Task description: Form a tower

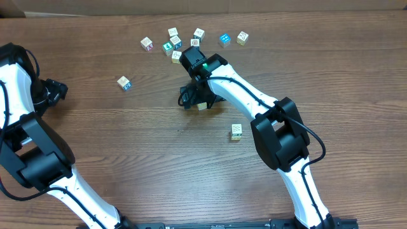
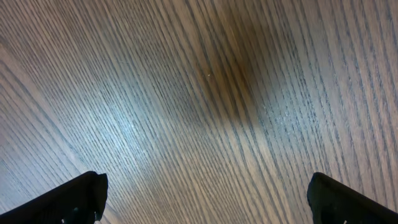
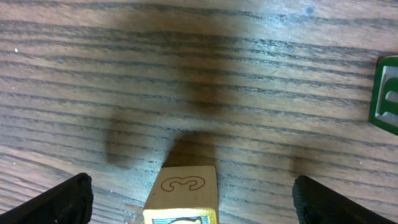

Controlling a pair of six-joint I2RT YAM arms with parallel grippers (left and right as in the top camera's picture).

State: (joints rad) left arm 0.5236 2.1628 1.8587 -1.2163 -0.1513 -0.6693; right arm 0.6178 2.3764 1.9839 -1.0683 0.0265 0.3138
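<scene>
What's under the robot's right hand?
A single cube stands under the open right hand, ungripped. Its cream top with a curly outline shows, plus a yellow edge; it sits on the table.

The left arm (image 1: 82,194) and the right arm (image 1: 245,95) have white rounded shells and big black joint blocks (image 1: 280,133). A thin black cable (image 1: 236,81) lies along the white shell. A small green light (image 1: 206,64) shines near the right wrist. The left hand (image 2: 208,202) and the right hand (image 3: 193,202) have matte black fingers (image 3: 65,199).
</scene>
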